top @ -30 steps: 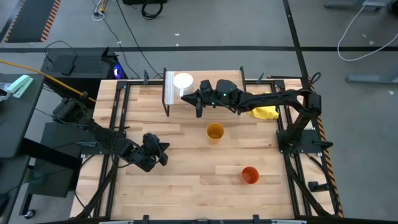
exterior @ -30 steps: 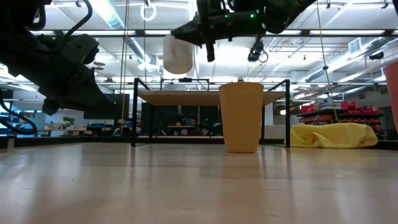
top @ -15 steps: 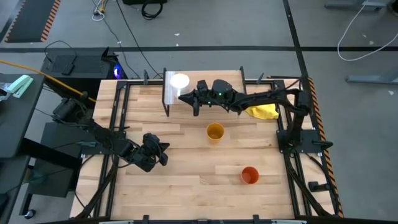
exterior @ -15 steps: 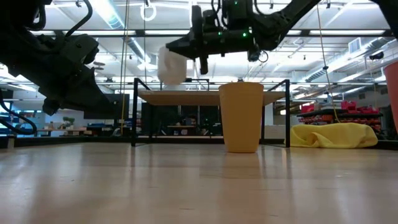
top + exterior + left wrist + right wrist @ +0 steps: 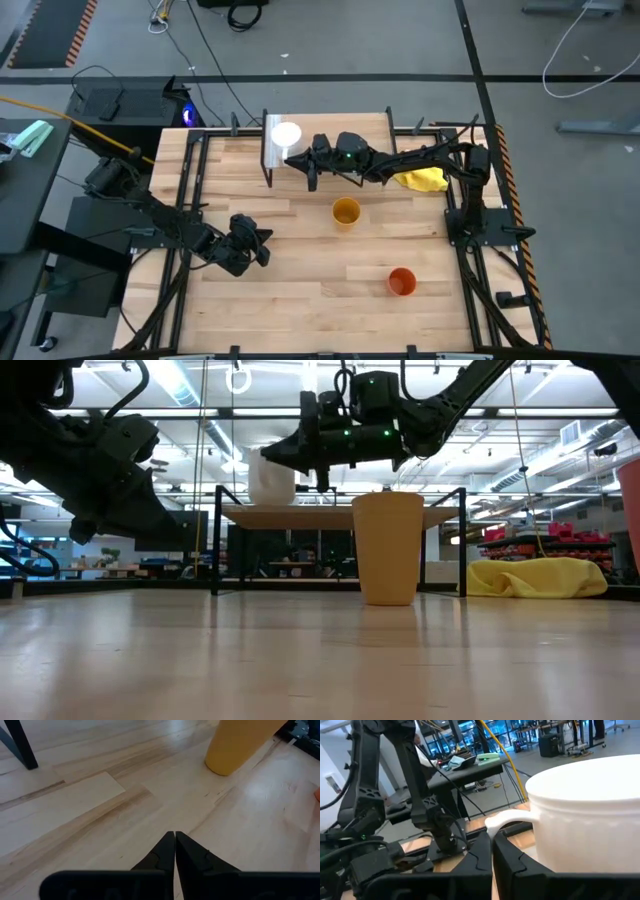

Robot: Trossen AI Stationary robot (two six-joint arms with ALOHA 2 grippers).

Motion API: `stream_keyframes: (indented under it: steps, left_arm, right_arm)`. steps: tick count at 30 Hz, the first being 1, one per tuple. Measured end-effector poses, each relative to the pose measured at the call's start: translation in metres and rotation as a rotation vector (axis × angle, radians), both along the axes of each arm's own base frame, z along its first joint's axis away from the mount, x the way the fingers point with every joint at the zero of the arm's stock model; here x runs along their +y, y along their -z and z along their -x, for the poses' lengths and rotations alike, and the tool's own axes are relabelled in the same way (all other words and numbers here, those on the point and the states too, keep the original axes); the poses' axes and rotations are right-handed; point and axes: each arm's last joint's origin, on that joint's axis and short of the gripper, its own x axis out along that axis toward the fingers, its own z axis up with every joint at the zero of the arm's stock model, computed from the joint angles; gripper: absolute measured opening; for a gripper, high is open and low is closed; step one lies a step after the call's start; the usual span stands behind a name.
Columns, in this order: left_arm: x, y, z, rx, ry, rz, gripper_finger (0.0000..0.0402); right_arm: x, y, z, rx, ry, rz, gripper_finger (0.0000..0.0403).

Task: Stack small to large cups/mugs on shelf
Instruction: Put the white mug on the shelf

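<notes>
My right gripper (image 5: 300, 158) (image 5: 292, 462) (image 5: 492, 847) is shut on the white mug (image 5: 286, 134) (image 5: 270, 480) (image 5: 590, 815), over the left end of the shelf (image 5: 272, 152) (image 5: 340, 516) at the table's far edge. The yellow-orange cup (image 5: 346, 212) (image 5: 388, 548) (image 5: 240, 742) stands upright on its base mid-table. Nearer the near right corner stands the orange-red cup (image 5: 401, 281) (image 5: 632, 510). My left gripper (image 5: 262, 247) (image 5: 175, 837) is shut on nothing and waits just above the table at its near left. My right gripper pinches the mug's handle (image 5: 506, 819) at its outer bend between the two fingers (image 5: 479, 854). The fingers come roughly level from the table's right. The mug is upright, its base very close to the shelf board; whether it touches the board I cannot tell.
A crumpled yellow cloth (image 5: 425, 180) (image 5: 540, 577) lies at the far right, beside the shelf's right end. The shelf's thin black legs (image 5: 215, 545) stand at its corners. Bare tabletop (image 5: 300, 290) spreads between the cups and my left arm.
My right gripper has carried the white mug toward the table's left edge and down toward the shelf board, staying shut on the handle. The mug now sits lower and farther left, near the shelf's left end.
</notes>
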Motion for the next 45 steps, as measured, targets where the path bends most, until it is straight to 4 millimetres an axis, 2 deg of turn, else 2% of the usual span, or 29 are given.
stream_keyframes:
  steps: [7,14,22,29,39,45]
  left_arm:
    - [0.000,0.000,0.000,0.000,0.000,0.000,0.0008]
    - [0.000,0.000,0.000,0.000,0.000,0.000,0.0022]
    - [0.000,0.000,0.000,0.000,0.001,-0.001,0.0008]
    - [0.000,0.000,0.000,0.001,0.001,-0.002,0.0025]
    - [0.000,0.000,0.000,0.001,0.001,-0.001,0.0009]
    - [0.000,0.000,0.000,0.001,0.001,-0.001,0.0022]
  right_arm:
    - [0.000,0.000,0.000,-0.013,0.008,0.020,0.0002]
    - [-0.001,0.004,-0.002,0.001,0.009,0.013,0.0002]
    - [-0.004,0.012,-0.004,0.009,0.014,0.005,0.0002]
    - [-0.004,0.012,-0.004,0.008,0.015,0.001,0.0004]
    - [-0.004,0.015,-0.003,0.034,0.021,-0.036,0.0060]
    - [-0.005,0.016,-0.003,0.045,0.050,-0.037,0.0083]
